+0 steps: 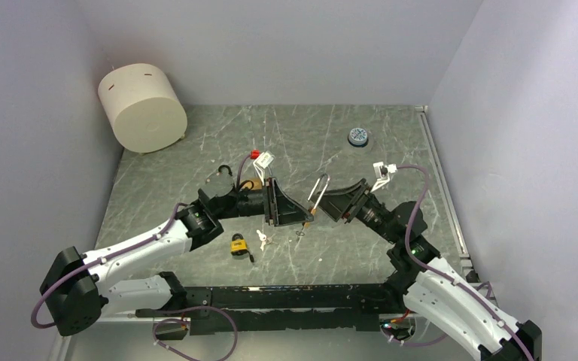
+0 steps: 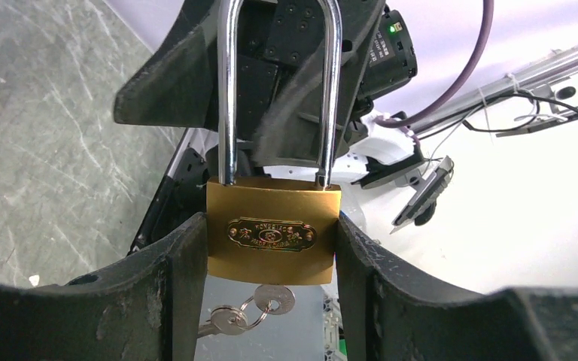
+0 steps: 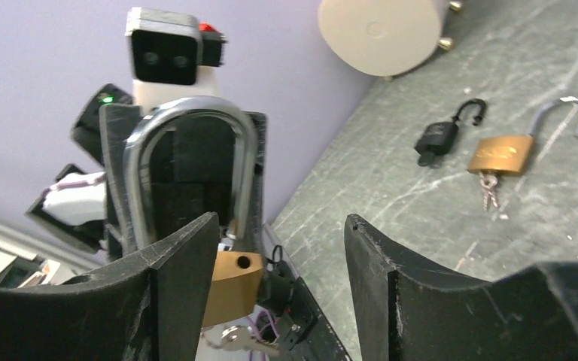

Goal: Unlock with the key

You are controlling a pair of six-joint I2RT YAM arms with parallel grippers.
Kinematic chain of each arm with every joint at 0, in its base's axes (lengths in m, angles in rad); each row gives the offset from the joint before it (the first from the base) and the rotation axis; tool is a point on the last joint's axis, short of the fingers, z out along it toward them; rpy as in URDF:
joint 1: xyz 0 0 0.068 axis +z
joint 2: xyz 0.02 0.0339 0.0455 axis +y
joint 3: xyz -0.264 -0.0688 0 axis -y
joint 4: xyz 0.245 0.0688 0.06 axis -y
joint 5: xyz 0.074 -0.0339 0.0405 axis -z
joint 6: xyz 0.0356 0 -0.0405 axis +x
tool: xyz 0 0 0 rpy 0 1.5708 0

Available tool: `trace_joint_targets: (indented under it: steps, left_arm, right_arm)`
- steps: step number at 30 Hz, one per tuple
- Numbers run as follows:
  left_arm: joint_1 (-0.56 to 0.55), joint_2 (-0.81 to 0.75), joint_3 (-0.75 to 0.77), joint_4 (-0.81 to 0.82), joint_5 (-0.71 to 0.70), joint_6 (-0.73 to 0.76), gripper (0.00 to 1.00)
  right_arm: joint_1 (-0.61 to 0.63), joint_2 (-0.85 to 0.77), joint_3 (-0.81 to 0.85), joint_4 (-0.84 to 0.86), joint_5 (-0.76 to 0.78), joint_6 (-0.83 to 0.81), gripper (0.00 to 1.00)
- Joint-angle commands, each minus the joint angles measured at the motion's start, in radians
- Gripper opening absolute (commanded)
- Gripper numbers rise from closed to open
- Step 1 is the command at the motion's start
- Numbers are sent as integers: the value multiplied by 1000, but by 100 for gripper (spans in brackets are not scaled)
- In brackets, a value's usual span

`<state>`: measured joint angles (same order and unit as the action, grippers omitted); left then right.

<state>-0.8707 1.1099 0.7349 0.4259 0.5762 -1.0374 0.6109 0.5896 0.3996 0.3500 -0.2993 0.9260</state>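
My left gripper point(image 2: 269, 222) is shut on the body of a brass padlock point(image 2: 272, 239) and holds it upright above the table. A key point(image 2: 276, 298) sits in its bottom keyhole, with a ring and a second key hanging from it. The steel shackle point(image 2: 229, 90) points toward my right gripper point(image 1: 336, 198). In the right wrist view the right gripper point(image 3: 278, 252) is open, with the padlock body point(image 3: 233, 289) just beside its left finger point(image 3: 184, 259). An empty shackle hole shows on top of the body. The shackle arch point(image 3: 184, 113) rises beyond that finger.
A beige cylinder point(image 1: 141, 107) stands at the back left. A black padlock point(image 3: 440, 135) and a second brass padlock point(image 3: 503, 154) with an open shackle lie behind the left arm. A small yellow-and-black padlock point(image 1: 238, 246) with keys lies near the front. A blue disc point(image 1: 358, 136) lies at the back right.
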Motion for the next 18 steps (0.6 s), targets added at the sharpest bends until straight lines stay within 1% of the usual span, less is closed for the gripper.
trace_joint_targets:
  steps: [1, 4, 9, 15, 17, 18]
  left_arm:
    - [2, -55, -23, 221, 39, -29, 3]
    - [2, -71, -54, 265, 28, -29, 2]
    - [2, -57, -41, 284, 69, -33, 3]
    - [2, -22, -40, 365, 119, -75, 3]
    - [2, -18, -39, 363, 118, -78, 3]
    - [2, -18, -40, 357, 116, -77, 2]
  right_arm:
    - [3, -60, 26, 116, -53, -25, 65]
    - [2, -102, 1, 109, -38, -28, 65]
    - [2, -123, -15, 142, -49, -29, 66]
    - [2, -34, 49, 150, -55, -26, 65]
    - [2, 0, 64, 162, -55, -18, 62]
    - [1, 21, 75, 161, -59, -18, 58]
